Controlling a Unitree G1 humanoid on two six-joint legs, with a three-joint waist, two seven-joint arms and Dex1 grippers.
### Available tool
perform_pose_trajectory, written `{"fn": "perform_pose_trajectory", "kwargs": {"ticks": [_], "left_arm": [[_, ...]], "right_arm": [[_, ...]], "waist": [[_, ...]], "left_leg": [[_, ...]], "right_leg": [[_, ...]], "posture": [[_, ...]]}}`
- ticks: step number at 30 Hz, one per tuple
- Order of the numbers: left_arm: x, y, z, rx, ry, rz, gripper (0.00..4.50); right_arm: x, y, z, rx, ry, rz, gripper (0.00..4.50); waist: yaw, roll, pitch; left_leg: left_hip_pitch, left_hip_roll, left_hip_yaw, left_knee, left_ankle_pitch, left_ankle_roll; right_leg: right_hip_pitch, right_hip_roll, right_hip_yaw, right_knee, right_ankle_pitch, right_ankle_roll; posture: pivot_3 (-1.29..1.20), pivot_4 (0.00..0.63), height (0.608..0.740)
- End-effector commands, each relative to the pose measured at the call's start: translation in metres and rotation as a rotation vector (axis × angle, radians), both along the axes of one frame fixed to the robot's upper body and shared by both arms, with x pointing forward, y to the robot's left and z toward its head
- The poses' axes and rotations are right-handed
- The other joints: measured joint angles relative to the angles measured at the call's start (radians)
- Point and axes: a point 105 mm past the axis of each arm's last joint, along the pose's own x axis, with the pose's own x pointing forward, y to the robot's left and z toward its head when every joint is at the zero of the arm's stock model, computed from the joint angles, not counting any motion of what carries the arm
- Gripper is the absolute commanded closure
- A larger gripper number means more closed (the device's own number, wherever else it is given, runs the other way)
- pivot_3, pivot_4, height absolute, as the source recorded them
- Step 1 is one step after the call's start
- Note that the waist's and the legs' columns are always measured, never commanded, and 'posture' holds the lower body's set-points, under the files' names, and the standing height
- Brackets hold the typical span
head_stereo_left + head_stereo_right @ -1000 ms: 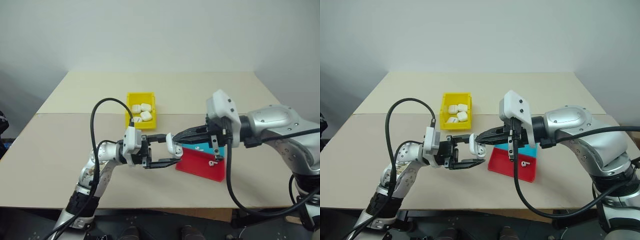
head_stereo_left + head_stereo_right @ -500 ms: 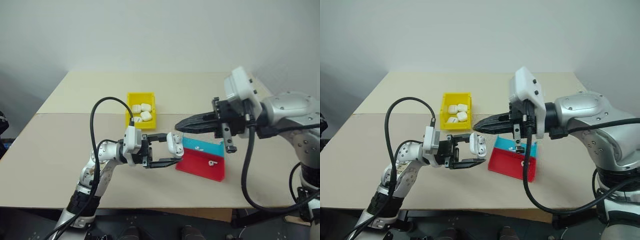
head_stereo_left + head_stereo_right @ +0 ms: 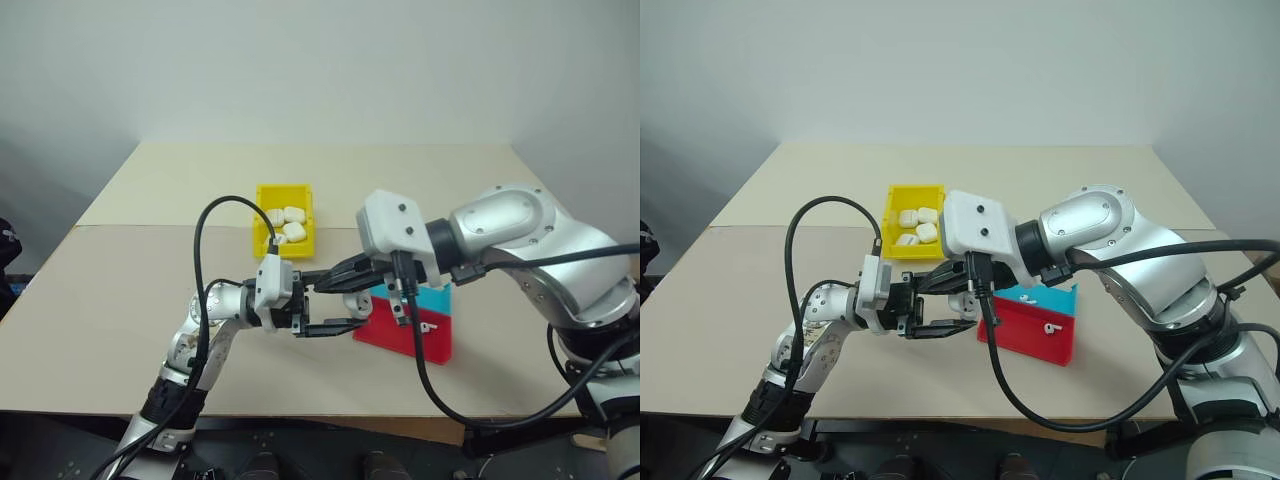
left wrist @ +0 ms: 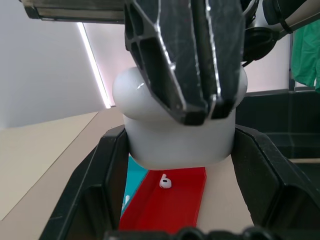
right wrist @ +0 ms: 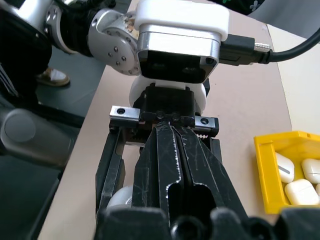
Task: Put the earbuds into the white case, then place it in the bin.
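My left gripper (image 3: 342,300) is shut on the white case (image 4: 180,135) and holds it above the table, in front of the bin (image 3: 262,235). My right gripper (image 3: 322,284) is shut, and its joined fingers (image 4: 200,60) lie across the top of the case. They hide the lid, so I cannot tell how it stands. Two earbuds lie in the red-and-blue tray (image 3: 1015,335): one earbud (image 3: 1048,327) on the red part, the other earbud (image 3: 1030,298) on the blue part. The yellow bin holds several white cases.
The tray lies just right of the held case, under my right forearm. Black cables loop up from the left wrist and down from the right. The bin (image 5: 265,170) stands behind the grippers. Bare tan tabletop (image 3: 120,280) stretches left and toward the front edge.
My right gripper, lifted off to the right half a second ago, has swung back left and rolled. Its shut fingers now lie on the case. The left gripper holds still.
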Motion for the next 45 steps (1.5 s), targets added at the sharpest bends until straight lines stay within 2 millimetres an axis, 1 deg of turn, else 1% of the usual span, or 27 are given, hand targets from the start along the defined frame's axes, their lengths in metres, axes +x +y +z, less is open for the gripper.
{"fn": "perform_pose_trajectory", "kwargs": {"ticks": [1, 4, 6, 7, 9, 11, 13, 15, 16, 17, 18, 19, 20, 21, 24, 26, 29, 31, 33, 34, 36, 37, 39, 41, 43, 45], "left_arm": [[-0.006, 0.003, 0.019, -0.052, -0.076, -0.014, 1.72], [-0.007, 0.003, 0.019, -0.054, -0.076, -0.011, 1.72], [-0.006, 0.003, 0.019, -0.051, -0.075, -0.007, 1.72], [-0.006, 0.003, 0.019, -0.050, -0.075, -0.005, 1.72], [-0.004, 0.005, 0.019, -0.051, -0.073, 0.013, 1.72], [0.000, 0.008, 0.021, -0.055, -0.075, 0.048, 1.72], [0.012, 0.012, 0.029, -0.081, -0.087, 0.150, 1.72], [0.034, 0.015, 0.041, -0.122, -0.120, 0.334, 1.72], [0.054, 0.016, 0.048, -0.128, -0.126, 0.482, 1.72], [0.079, 0.020, 0.052, -0.112, -0.131, 0.658, 1.72], [0.098, 0.025, 0.055, -0.096, -0.142, 0.805, 1.72], [0.113, 0.031, 0.058, -0.097, -0.162, 0.924, 1.72], [0.124, 0.036, 0.061, -0.113, -0.177, 1.013, 1.72], [0.134, 0.041, 0.061, -0.099, -0.172, 1.090, 1.72], [0.171, 0.058, 0.046, 0.047, -0.098, 1.363, 1.72], [0.183, 0.063, 0.042, 0.045, -0.070, 1.443, 1.72], [0.195, 0.060, 0.037, 0.020, 0.035, 1.452, 1.72], [0.201, 0.058, 0.034, 0.044, 0.051, 1.457, 1.72], [0.205, 0.057, 0.033, 0.061, 0.072, 1.456, 1.00], [0.206, 0.055, 0.032, 0.067, 0.092, 1.444, 0.80], [0.208, 0.053, 0.035, 0.045, 0.109, 1.446, 0.13], [0.208, 0.053, 0.039, 0.011, 0.111, 1.454, 0.02], [0.208, 0.053, 0.044, -0.039, 0.142, 1.435, 0.02], [0.206, 0.051, 0.047, -0.082, 0.180, 1.379, 0.02], [0.200, 0.048, 0.050, -0.165, 0.266, 1.273, 0.02], [0.184, 0.052, 0.060, -0.303, 0.304, 1.120, 0.02]], "right_arm": [[0.010, -0.017, 0.001, -0.040, -0.041, -0.064, 4.45], [0.010, -0.026, 0.004, -0.044, -0.049, -0.078, 4.45], [0.010, -0.028, 0.011, -0.007, -0.044, -0.082, 4.45], [0.008, -0.028, 0.019, 0.039, -0.035, -0.073, 4.45], [0.004, -0.028, 0.042, 0.167, -0.014, -0.056, 4.45], [0.004, -0.033, 0.059, 0.253, -0.033, -0.060, 4.45], [0.006, -0.042, 0.072, 0.337, -0.047, -0.098, 4.45], [0.009, -0.051, 0.077, 0.393, -0.068, -0.161, 4.45], [0.011, -0.055, 0.075, 0.410, -0.075, -0.197, 4.45], [0.012, -0.060, 0.071, 0.431, -0.069, -0.231, 4.45], [0.013, -0.063, 0.066, 0.451, -0.055, -0.257, 4.45], [0.013, -0.066, 0.060, 0.467, -0.040, -0.280, 4.45], [0.014, -0.067, 0.052, 0.473, -0.030, -0.306, 4.45], [0.016, -0.069, 0.043, 0.470, -0.016, -0.342, 4.45], [0.019, -0.070, 0.017, 0.463, 0.039, -0.419, 4.45], [0.019, -0.072, 0.009, 0.466, 0.062, -0.456, 4.45], [0.021, -0.077, 0.006, 0.473, 0.074, -0.494, 4.45], [0.022, -0.081, 0.005, 0.466, 0.073, -0.525, 4.45], [0.024, -0.084, 0.004, 0.461, 0.071, -0.548, 4.50], [0.024, -0.085, 0.003, 0.460, 0.073, -0.556, 4.50], [0.025, -0.087, 0.000, 0.445, 0.073, -0.574, 4.50], [0.025, -0.087, -0.002, 0.436, 0.074, -0.580, 4.50], [0.025, -0.086, -0.006, 0.423, 0.075, -0.586, 4.50], [0.026, -0.086, -0.009, 0.410, 0.075, -0.592, 4.50], [0.026, -0.086, -0.011, 0.399, 0.074, -0.596, 4.50], [0.024, -0.087, -0.013, 0.391, 0.080, -0.591, 4.50]], "waist": [[0.000, 0.000, 0.000], [0.000, 0.000, 0.000], [-0.002, 0.000, 0.000], [-0.003, 0.000, 0.000], [-0.004, 0.000, 0.000], [-0.003, 0.000, 0.000], [0.000, 0.000, 0.000], [0.005, 0.000, 0.000], [0.009, 0.000, 0.000], [0.014, -0.001, 0.000], [0.024, -0.001, 0.000], [0.027, -0.002, 0.000], [0.026, -0.002, -0.001], [0.023, -0.002, -0.001], [0.014, -0.002, -0.001], [0.010, -0.002, -0.001], [0.002, -0.002, -0.001], [0.003, -0.003, 0.000], [0.003, -0.003, 0.000], [0.003, -0.003, 0.000], [0.002, -0.003, 0.000], [0.002, -0.003, 0.000], [0.001, -0.003, 0.000], [0.000, -0.003, 0.000], [0.000, -0.003, 0.000], [-0.003, -0.002, -0.001]], "left_leg": [[0.000, 0.000, 0.000, 0.000, 0.000, 0.000], [0.000, 0.000, 0.000, 0.000, 0.000, 0.000], [0.000, 0.000, 0.000, 0.000, 0.000, 0.000], [0.000, 0.000, 0.000, 0.000, 0.000, 0.000], [0.000, 0.000, 0.000, 0.000, 0.000, 0.000], [0.000, 0.000, 0.000, 0.000, 0.000, 0.000], [0.000, 0.000, 0.000, 0.000, 0.000, 0.000], [0.000, 0.000, 0.000, 0.000, 0.000, 0.000], [0.000, 0.000, 0.000, 0.000, 0.000, 0.000], [0.000, 0.000, 0.000, 0.001, 0.000, 0.000], [0.000, 0.000, -0.001, 0.002, 0.000, 0.000], [0.000, -0.001, -0.001, 0.003, 0.000, 0.000], [0.000, -0.001, -0.002, 0.003, 0.000, 0.000], [0.001, -0.001, -0.001, 0.003, 0.000, 0.000], [0.000, -0.002, 0.000, 0.002, 0.000, 0.000], [-0.001, -0.003, -0.001, 0.001, 0.000, 0.000], [-0.002, -0.003, -0.001, 0.001, 0.000, 0.000], [-0.003, -0.003, -0.001, 0.001, 0.000, 0.000], [-0.004, -0.003, -0.001, 0.001, 0.000, 0.000], [-0.004, -0.003, -0.001, 0.001, 0.000, 0.000], [-0.004, -0.003, -0.001, 0.001, 0.000, 0.000], [-0.004, -0.003, -0.001, 0.001, 0.000, 0.000], [-0.004, -0.003, -0.001, 0.001, 0.000, 0.000], [-0.004, -0.003, -0.001, 0.001, 0.000, 0.000], [-0.004, -0.003, -0.001, 0.001, 0.000, 0.000], [-0.004, -0.003, -0.001, 0.001, 0.001, 0.000]], "right_leg": [[0.000, 0.000, 0.000, 0.000, 0.000, 0.000], [0.000, 0.000, 0.000, 0.000, 0.000, 0.000], [0.000, 0.000, 0.000, 0.000, 0.000, 0.000], [0.000, 0.000, 0.000, 0.000, 0.000, 0.000], [0.000, 0.000, 0.000, 0.000, 0.000, 0.000], [0.000, 0.000, 0.000, 0.001, 0.002, -0.003], [0.000, 0.000, 0.000, 0.001, 0.003, -0.004], [0.001, 0.000, 0.000, 0.000, 0.003, -0.004], [0.001, -0.001, 0.000, 0.000, 0.003, -0.004], [0.002, -0.001, -0.001, 0.000, 0.003, -0.004], [0.003, -0.001, -0.002, 0.000, 0.003, -0.003], [0.004, -0.001, -0.002, -0.001, 0.002, 0.000], [0.004, -0.001, -0.002, -0.001, 0.001, 0.002], [0.005, -0.001, -0.002, -0.002, 0.002, 0.003], [0.003, -0.002, 0.000, -0.001, 0.004, -0.001], [0.001, -0.001, 0.000, -0.001, 0.004, -0.001], [0.000, -0.002, 0.000, -0.001, 0.004, -0.001], [0.000, -0.002, -0.001, -0.001, 0.004, -0.001], [-0.001, -0.002, -0.001, -0.002, 0.004, -0.001], [0.000, -0.002, -0.001, -0.002, 0.004, -0.001], [0.000, -0.002, -0.001, -0.002, 0.004, -0.001], [0.000, -0.002, -0.001, -0.002, 0.004, -0.001], [-0.001, -0.002, -0.001, -0.002, 0.004, -0.001], [-0.001, -0.002, -0.001, -0.002, 0.004, -0.001], [-0.001, -0.002, -0.001, -0.002, 0.004, -0.001], [-0.001, -0.002, -0.001, -0.002, 0.004, -0.001]], "posture": [[0.00, 0.150, 0.740], [0.00, 0.150, 0.740], [0.00, 0.150, 0.740], [0.00, 0.150, 0.740], [0.00, 0.150, 0.740], [0.00, 0.150, 0.740], [0.00, 0.150, 0.740], [0.00, 0.150, 0.740], [0.00, 0.150, 0.740], [0.00, 0.150, 0.740], [0.00, 0.150, 0.740], [0.00, 0.150, 0.740], [0.00, 0.150, 0.740], [0.00, 0.150, 0.740], [0.00, 0.150, 0.740], [0.00, 0.150, 0.740], [0.00, 0.150, 0.740], [0.00, 0.150, 0.740], [0.00, 0.150, 0.740], [0.00, 0.150, 0.740], [0.00, 0.150, 0.740], [0.00, 0.150, 0.740], [0.00, 0.150, 0.740], [0.00, 0.150, 0.740], [0.00, 0.150, 0.740], [0.00, 0.150, 0.740]]}}
